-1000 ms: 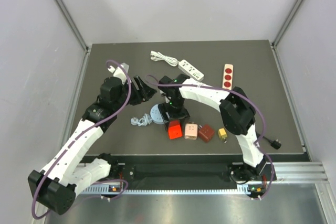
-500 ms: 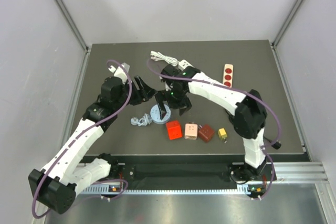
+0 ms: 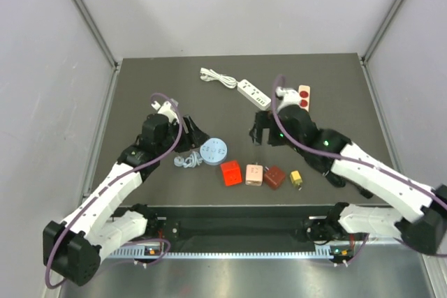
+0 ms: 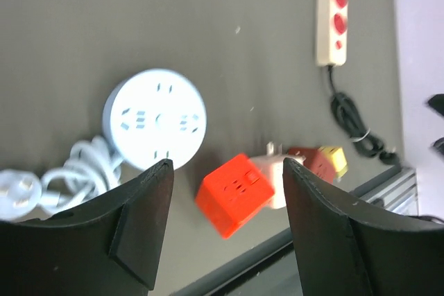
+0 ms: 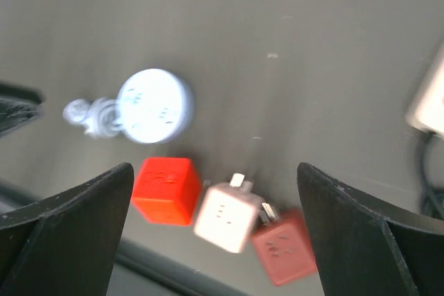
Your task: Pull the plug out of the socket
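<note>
Dark grey table [image 3: 140, 88], overhead view. You see the round socket [image 3: 214, 151], pale blue, lying flat near the middle with its face and slots turned up; being round, it has no long axis. Its white cord [image 3: 185, 161] lies coiled just beside it, on the left arm's side. To its right a row runs along the near edge: red cube [image 3: 231, 172], pale cube [image 3: 253, 174], dark red cube [image 3: 274, 177], small yellow piece [image 3: 296, 178]. Your left gripper [image 3: 198, 135] hangs just beside the round socket's far-left edge, jaws apart and empty. Your right gripper [image 3: 257, 130] stands apart from it on the far-right side, jaws spread wide, holding nothing.

Left wrist view. The round socket sits beyond the spread fingers [image 4: 142, 220]; a white plug [image 4: 17, 188] ends the coiled cord at the left edge. A cream strip [image 4: 331, 12] with red outlets runs lengthwise at upper right. No lettering can be read.

Right wrist view, blurred. Metal prongs [image 5: 237, 179] project from the pale cube toward the table's far side.
</note>
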`<state>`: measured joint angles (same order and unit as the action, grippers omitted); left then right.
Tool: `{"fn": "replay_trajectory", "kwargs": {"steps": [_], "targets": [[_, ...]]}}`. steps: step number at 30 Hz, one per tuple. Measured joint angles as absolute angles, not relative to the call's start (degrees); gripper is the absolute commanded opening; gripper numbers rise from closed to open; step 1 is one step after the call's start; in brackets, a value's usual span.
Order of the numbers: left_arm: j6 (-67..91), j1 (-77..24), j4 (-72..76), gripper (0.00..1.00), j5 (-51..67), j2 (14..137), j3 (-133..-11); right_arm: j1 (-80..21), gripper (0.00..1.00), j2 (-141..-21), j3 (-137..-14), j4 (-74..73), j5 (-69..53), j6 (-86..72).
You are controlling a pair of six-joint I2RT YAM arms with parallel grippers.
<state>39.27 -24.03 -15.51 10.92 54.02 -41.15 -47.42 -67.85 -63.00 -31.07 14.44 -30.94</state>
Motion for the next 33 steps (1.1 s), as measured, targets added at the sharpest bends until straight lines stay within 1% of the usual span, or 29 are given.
{"fn": "replay_trajectory", "kwargs": {"steps": [3,7,11,18,26,33], "targets": [[39.51,-24.03,-15.86,0.69,11.57,53.8,-39.59,-47.42,1.0,-59.02,-51.68,-24.49,20.91,-32.62],[40.29,-24.03,-12.71,0.7,13.65,51.0,-36.01,-47.44,1.0,-52.6,-39.09,-17.76,26.72,-33.69],[41.45,-24.03,-8.56,0.71,15.84,48.03,-30.98,-47.44,1.0,-46.28,-29.17,-13.98,29.36,-35.05],[47.7,-24.03,1.06,0.71,17.76,36.29,-15.09,-47.44,1.0,-26.7,-14.0,-6.35,29.85,-39.44],[51.79,-24.03,3.51,0.72,17.58,17.02,-5.63,-47.44,1.0,-14.31,-3.64,-2.79,28.32,-44.69],[52.64,-24.03,-0.58,0.73,17.23,3.49,-2.79,-47.44,1.0,-6.11,-2.24,-2.37,27.51,-47.9]]}}
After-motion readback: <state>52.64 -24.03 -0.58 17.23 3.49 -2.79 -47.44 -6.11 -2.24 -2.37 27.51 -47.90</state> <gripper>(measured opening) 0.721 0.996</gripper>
